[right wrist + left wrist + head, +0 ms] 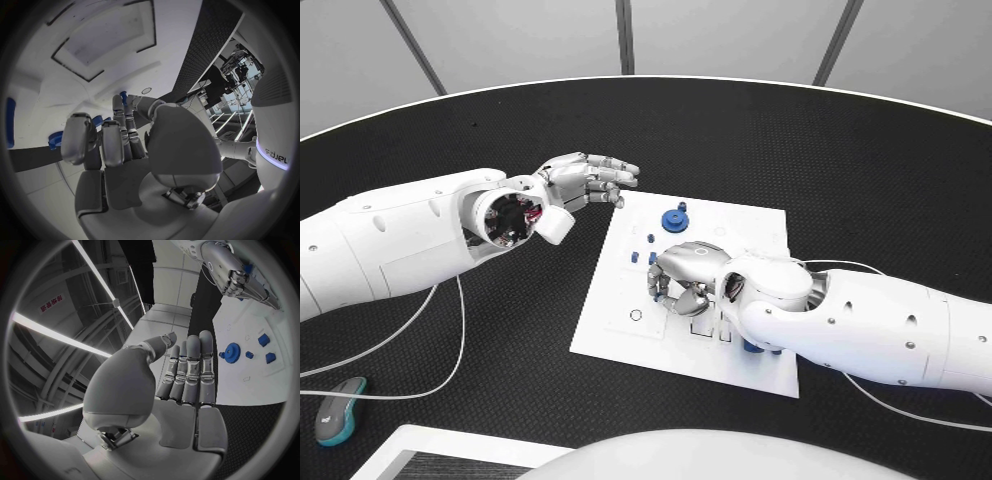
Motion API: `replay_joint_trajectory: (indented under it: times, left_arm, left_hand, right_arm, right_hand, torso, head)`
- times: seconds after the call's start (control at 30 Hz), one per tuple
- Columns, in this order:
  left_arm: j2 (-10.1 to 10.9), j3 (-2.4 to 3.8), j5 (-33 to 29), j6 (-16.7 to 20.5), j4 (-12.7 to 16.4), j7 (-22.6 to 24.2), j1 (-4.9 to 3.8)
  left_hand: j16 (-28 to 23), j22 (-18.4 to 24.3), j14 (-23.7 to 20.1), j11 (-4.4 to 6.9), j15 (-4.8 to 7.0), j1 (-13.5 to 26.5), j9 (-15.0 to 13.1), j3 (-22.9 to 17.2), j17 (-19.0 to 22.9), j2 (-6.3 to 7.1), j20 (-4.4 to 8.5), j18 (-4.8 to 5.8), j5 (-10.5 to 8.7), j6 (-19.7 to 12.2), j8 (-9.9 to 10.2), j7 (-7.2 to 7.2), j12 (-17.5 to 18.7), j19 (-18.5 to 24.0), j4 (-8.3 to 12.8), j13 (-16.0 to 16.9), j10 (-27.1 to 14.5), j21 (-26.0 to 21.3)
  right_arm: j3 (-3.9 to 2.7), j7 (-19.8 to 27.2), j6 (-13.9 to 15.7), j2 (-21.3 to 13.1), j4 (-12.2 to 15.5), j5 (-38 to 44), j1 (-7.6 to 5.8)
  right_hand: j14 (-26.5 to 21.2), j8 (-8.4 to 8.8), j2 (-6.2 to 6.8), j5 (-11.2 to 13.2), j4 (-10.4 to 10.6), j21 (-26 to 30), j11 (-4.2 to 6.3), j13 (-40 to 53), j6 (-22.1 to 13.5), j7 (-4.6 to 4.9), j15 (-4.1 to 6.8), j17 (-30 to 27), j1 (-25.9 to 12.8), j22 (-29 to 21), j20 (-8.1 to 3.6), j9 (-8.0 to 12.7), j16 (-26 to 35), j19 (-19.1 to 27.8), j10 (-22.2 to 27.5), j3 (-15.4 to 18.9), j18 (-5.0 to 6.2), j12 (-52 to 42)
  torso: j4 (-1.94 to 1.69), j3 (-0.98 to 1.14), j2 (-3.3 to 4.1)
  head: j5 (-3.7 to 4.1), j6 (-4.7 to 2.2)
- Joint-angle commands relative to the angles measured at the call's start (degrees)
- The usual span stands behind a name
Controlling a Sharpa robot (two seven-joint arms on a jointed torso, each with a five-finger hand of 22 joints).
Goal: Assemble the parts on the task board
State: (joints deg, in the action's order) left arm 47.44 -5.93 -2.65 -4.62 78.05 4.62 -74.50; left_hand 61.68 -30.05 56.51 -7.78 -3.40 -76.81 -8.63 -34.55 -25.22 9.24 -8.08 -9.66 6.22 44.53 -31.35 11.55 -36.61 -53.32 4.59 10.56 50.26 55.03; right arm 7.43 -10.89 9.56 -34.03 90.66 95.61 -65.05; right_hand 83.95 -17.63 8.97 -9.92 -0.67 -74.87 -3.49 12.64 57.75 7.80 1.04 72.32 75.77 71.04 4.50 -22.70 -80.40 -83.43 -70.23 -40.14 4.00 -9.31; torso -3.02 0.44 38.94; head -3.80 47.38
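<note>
Left hand empty beside task board (625,300), right hand (687,278) curled over it.

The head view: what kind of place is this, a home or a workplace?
Probably a robotics lab or test cell, not a home. A round black table bears a white task board with small blue parts, and grey panelled walls stand behind it.

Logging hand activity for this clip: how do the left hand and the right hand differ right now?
The left hand hovers over the black table, beside the task board; the right hand is over the board's middle among the small blue parts. The left hand's fingers lie straight and side by side, holding nothing; the right hand's curl down toward the board, and whether it grips anything is unclear. Both are silver on white arms.
</note>
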Motion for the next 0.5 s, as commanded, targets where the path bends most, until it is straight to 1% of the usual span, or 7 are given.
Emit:
replay_joint_trajectory:
  times: [0.03,0.17,0.3,0.43,0.5]
  left_arm:
    - [0.02,0.00,0.00,0.01,0.00,-0.05,-0.01]
    - [0.04,0.00,0.00,-0.02,0.02,-0.13,-0.02]
    - [0.04,0.00,0.00,-0.02,0.01,-0.16,-0.03]
    - [0.02,0.00,0.00,-0.03,-0.02,-0.19,-0.04]
    - [0.01,0.00,0.00,-0.04,-0.04,-0.21,-0.04]
  left_hand:
    - [-0.35,0.05,-0.39,-0.09,0.04,-0.03,0.06,0.26,0.05,-0.32,-0.14,-0.95,0.12,-0.33,0.23,0.59,-0.07,0.36,0.03,-0.06,-0.49,-0.20]
    - [-0.35,0.05,-0.39,-0.09,0.04,-0.03,0.06,0.26,0.05,-0.32,-0.14,-0.95,0.12,-0.33,0.23,0.59,-0.07,0.36,0.03,-0.06,-0.49,-0.20]
    - [-0.35,0.05,-0.39,-0.09,0.04,-0.03,0.06,0.26,0.05,-0.32,-0.14,-0.95,0.12,-0.33,0.23,0.59,-0.07,0.36,0.03,-0.06,-0.49,-0.20]
    - [-0.35,0.05,-0.39,-0.09,0.04,-0.03,0.06,0.26,0.05,-0.32,-0.14,-0.95,0.12,-0.33,0.23,0.59,-0.07,0.36,0.03,-0.06,-0.49,-0.20]
    - [-0.36,0.09,-0.42,-0.10,0.03,-0.05,0.07,0.30,0.09,-0.31,-0.16,-0.96,0.12,-0.41,0.24,0.60,-0.08,0.37,0.02,-0.08,-0.57,-0.27]
  right_arm:
    - [0.01,0.05,-0.68,0.08,-0.09,-0.23,0.00]
    - [0.01,0.15,-0.92,0.16,-0.17,-0.40,0.00]
    - [0.01,0.19,-0.51,0.22,-0.24,-0.46,0.00]
    - [0.01,0.34,0.59,0.24,-0.38,-0.48,0.00]
    - [0.01,0.46,1.11,0.24,-0.44,-0.48,0.00]
  right_hand:
    - [2.31,-0.15,-0.10,-0.23,-0.08,0.23,-0.05,-0.08,0.60,0.02,0.13,-0.10,-0.19,-0.08,-0.03,0.01,0.40,0.36,-0.24,0.45,0.34,0.37]
    - [2.30,-0.15,-0.08,-0.16,-0.08,0.27,-0.05,-0.09,0.58,0.02,0.12,-0.11,-0.25,-0.13,-0.02,0.00,0.41,0.38,-0.23,0.52,0.35,0.41]
    - [2.23,-0.09,0.04,-0.03,-0.14,0.56,-0.09,-0.16,0.41,0.04,0.10,-0.39,-0.38,-0.44,0.00,-0.01,0.59,0.51,-0.07,0.73,0.42,0.62]
    - [2.12,0.85,0.15,0.04,-0.21,1.10,-0.66,-0.61,-1.12,0.61,-0.30,-0.66,-0.73,-0.92,0.25,0.32,0.84,0.77,1.33,0.93,0.49,1.81]
    - [2.07,1.63,0.39,0.05,-0.15,1.47,-1.39,-1.22,-2.25,1.23,-0.88,-0.69,-1.11,-1.23,0.67,0.64,0.91,0.95,3.29,0.88,0.52,3.18]
  torso:
    - [0.05,0.00,-0.03]
    - [0.03,0.00,0.01]
    - [0.00,-0.01,-0.01]
    - [0.01,0.00,-0.04]
    - [0.03,0.02,-0.03]
  head:
    - [-0.03,0.12]
    - [-0.06,0.19]
    - [-0.06,0.22]
    - [-0.06,0.28]
    - [-0.06,0.26]
